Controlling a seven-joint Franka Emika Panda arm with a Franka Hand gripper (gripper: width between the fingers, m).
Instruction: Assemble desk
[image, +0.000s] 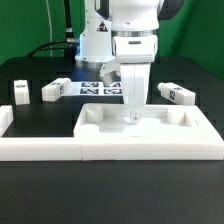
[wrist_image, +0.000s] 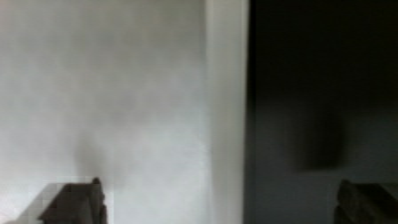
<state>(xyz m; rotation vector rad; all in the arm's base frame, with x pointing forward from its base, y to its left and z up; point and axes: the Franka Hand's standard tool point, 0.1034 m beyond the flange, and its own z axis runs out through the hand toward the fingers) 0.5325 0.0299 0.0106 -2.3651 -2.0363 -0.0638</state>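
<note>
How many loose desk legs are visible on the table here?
3. The far-left leg sits near the exterior view's left edge, the second leg just right of it, the third leg at the right beyond the desk top. Another may be hidden behind the arm.

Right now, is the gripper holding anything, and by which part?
Nothing is held: the fingers stand wide apart over the desk top, with nothing pinched between them.

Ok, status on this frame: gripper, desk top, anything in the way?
Gripper open, empty, low over the white plastic tray-like desk top. White square tagged legs loose on the black table behind. Nothing blocking.
</note>
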